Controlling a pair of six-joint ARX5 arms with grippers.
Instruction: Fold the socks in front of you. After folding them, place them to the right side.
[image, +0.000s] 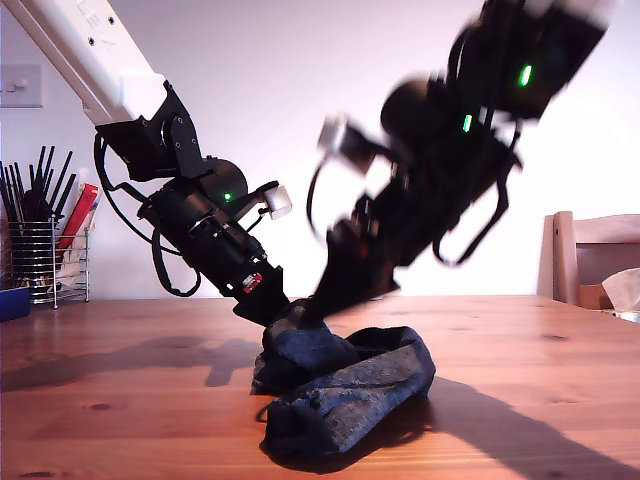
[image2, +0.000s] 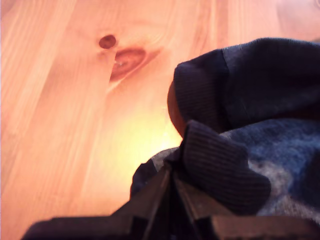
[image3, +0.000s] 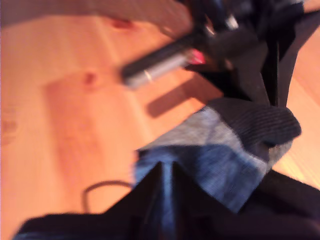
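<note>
1. My first gripper (image2: 170, 187) has its jaws pressed together on a ribbed dark cuff of the socks (image2: 250, 150); fabric is bunched at the jaw tips.
2. In the exterior view, two arms come down to the sock pile. The wrist views do not settle which arm carries which gripper.
3. My second gripper (image3: 167, 172) has its jaws closed on blue-grey sock fabric (image3: 220, 160). The view is motion-blurred. The other arm's black body shows beyond the fabric, touching or just beside a dark cuff.
4. The socks (image: 345, 385) lie in a crumpled heap on the table (image: 540, 350), near the middle of the exterior view and close to the camera. One end of the heap is lifted slightly where both arm tips meet it; the rest rests on the wood.
5. The arm on the exterior view's left (image: 205, 225) is sharp and shows a green light. The arm on the exterior view's right (image: 440, 170) is blurred.
6. A wire rack (image: 45, 260) stands at the exterior view's far left, well apart from the socks. It holds upright dark utensils (image: 30, 190) and a red-and-white item whose nature cannot be told.
7. A blue container (image: 12, 302) sits just beside the rack; its contents are not visible.
8. A wooden chair back (image: 590, 255) and a white tissue (image: 625, 288) show at the exterior view's right edge.
</note>
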